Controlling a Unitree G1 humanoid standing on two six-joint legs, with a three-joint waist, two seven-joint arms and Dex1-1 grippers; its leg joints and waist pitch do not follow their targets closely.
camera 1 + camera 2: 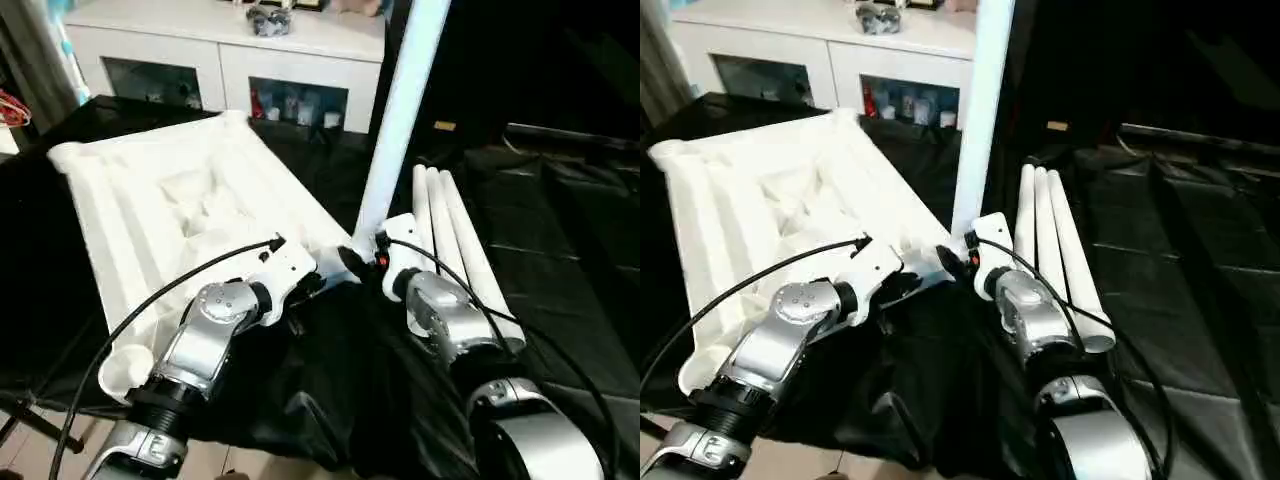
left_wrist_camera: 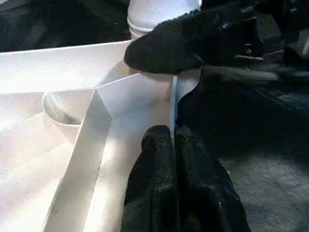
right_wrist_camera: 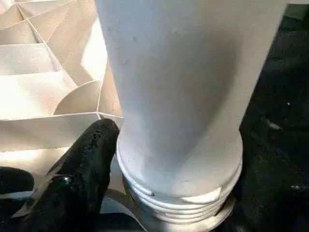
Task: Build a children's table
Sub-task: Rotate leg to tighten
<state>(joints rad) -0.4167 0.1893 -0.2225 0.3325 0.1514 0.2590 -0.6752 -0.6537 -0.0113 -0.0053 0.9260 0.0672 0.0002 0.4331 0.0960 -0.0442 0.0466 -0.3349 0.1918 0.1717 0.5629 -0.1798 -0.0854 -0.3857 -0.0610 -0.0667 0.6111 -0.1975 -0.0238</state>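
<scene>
Tabletop: there, upside down, the large white plastic rectangular tabletop (image 1: pixel 170 215) with ribbed underside facing up on the black cloth; round corner sockets exposed for the legs; one empty socket (image 1: pixel 128 368) at about 8 o'clock of the left-eye view.
Upright leg: one long white tapered tubular leg (image 1: pixel 398 115) standing near vertical at the tabletop corner nearest the right arm, rising toward 12 o'clock; ridged threaded end (image 3: pixel 181 191) sitting at the socket mouth, apparently being seated or screwed in; how far home, cannot tell.
Right gripper: right gripper (image 1: pixel 362 256) at the foot of that leg, black fingers (image 3: pixel 79 169) partly open about the base; one pad beside the ridged end, probably steadying or turning it; firm clamp or loose contact, cannot tell.
Left gripper: left gripper (image 2: pixel 175 145) with fingers pressed together, nipping the thin white rim wall (image 2: pixel 145 92) of the tabletop beside the same corner; likely pinning the top so the corner stays put against the leg's push.
Spare legs: three more white tapered legs (image 1: pixel 455 235) lying side by side at 3 o'clock of the upright one, close to the right forearm, handy for later sockets.
Surface: glossy black sheet (image 1: pixel 560 270), creased, covering the work area.
Room: white cabinet with glass doors (image 1: pixel 225 55) at 12 o'clock beyond the tabletop; small items behind the glass, too small to name.
</scene>
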